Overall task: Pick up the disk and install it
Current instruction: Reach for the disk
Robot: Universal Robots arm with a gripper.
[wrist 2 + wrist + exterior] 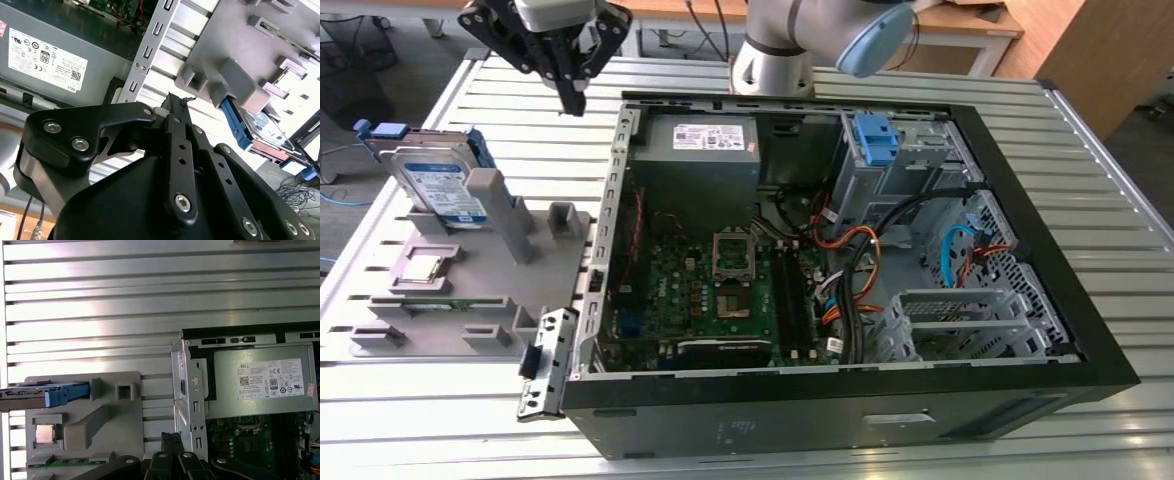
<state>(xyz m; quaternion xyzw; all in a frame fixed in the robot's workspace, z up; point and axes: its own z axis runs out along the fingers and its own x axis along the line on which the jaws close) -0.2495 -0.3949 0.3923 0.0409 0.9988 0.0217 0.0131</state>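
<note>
Exterior view, single arm. Gripper (572, 98) hangs over the slatted table (440, 430) just off the far corner of the open computer case (1067, 330), on the exterior view's left of it. It points down, drawn together to one tip with nothing between. In the first wrist view the fingers (172, 445) likewise read as closed and empty.

Disk (438, 185) is not yet picked. It stands on edge in a slot of the grey fixture tray (480, 300), which lies flat beside the case on the exterior view's left, close against the case's side wall. The label face is turned toward the exterior view's near side. A blue rail (476, 150) shows on the upright edge nearest the case.

Key relation: from the gripper, the disk lies farther out from the case and lower. In the first wrist view the disk is seen edge-on as a thin bar. Its long axis runs square to the case's side wall, with the blue-railed end pointing at that wall, so its thin dimension runs along the wall.

Also noted:
- A processor chip (45, 434) sits on the tray, beyond the disk toward the exterior view's near side.
- Inside the case, the power-supply box (714, 140) fills the far corner nearest the gripper.
- A blue bracket (874, 140) with no drive sits farther along the same far wall.

Judgement: the task stands at its very start, with an unladen gripper near the disk but apart from it.
</note>
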